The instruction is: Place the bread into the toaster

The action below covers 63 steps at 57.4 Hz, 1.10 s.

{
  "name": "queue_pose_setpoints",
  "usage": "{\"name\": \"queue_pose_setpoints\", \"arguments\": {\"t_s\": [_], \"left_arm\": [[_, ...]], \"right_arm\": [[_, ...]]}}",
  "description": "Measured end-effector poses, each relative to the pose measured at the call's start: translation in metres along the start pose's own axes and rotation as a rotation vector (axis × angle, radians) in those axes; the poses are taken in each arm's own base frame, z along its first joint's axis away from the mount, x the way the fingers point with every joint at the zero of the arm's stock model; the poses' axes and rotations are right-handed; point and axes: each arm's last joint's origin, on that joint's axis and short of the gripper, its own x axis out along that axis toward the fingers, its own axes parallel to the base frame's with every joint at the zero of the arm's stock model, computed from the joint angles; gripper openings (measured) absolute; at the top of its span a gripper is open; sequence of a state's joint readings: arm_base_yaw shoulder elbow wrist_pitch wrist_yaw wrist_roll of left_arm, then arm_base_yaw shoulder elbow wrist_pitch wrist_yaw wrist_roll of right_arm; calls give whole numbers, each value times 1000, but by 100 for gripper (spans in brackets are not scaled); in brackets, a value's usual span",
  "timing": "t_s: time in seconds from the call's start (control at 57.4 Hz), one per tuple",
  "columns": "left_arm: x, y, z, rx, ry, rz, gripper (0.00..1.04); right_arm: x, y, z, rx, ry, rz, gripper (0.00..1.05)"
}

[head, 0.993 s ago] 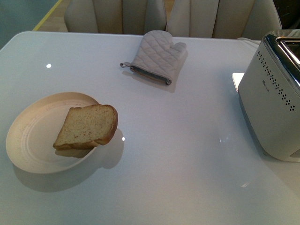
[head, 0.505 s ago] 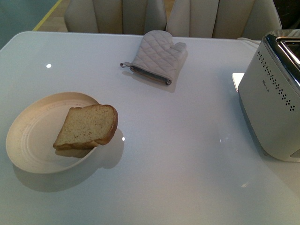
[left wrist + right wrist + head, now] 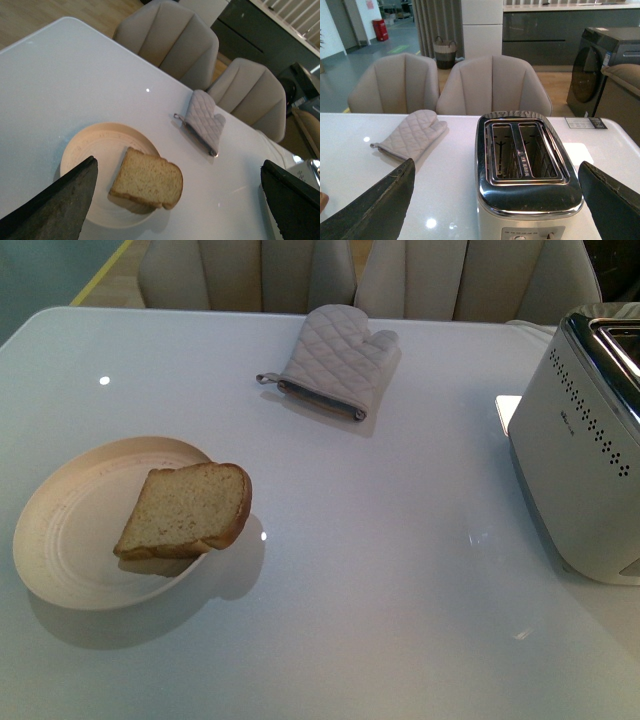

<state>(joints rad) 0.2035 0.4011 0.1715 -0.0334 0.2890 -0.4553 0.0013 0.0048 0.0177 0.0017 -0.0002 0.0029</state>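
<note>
Toaster [image 3: 530, 196] w/ mirror chrome top; mitt [image 3: 335, 360] quilted cloth; table [image 3: 400, 540] glossy.

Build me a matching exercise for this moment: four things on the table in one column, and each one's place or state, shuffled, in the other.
Things:
1. bread
2. oven mitt
3. toaster
4. plate

Places or states:
A. lying flat at the far side of the table, near the chairs
B. cream and round, on the robot's left
C. resting on the plate, one end over its rim
D. on the robot's right, both slots empty

Pairs: 1-C, 2-A, 3-D, 4-B
</note>
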Motion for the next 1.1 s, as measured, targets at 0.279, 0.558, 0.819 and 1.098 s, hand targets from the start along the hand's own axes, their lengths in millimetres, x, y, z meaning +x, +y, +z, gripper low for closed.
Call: {"name": "queue_pose_setpoints", "arguments": {"t_s": [0.279, 0.558, 0.819, 1.098], "left_arm": [[87, 32, 14, 28, 75, 120, 97], [158, 80, -29, 21, 285, 297, 97], [202, 100, -60, 59, 384, 349, 97], [227, 109, -84, 117, 452, 356, 97]], "right_arm": [[0, 0, 0, 0, 0, 0, 96], [0, 0, 0, 0, 0, 0, 96], [0, 0, 0, 0, 0, 0, 96], [0, 0, 0, 0, 0, 0, 96]]}}
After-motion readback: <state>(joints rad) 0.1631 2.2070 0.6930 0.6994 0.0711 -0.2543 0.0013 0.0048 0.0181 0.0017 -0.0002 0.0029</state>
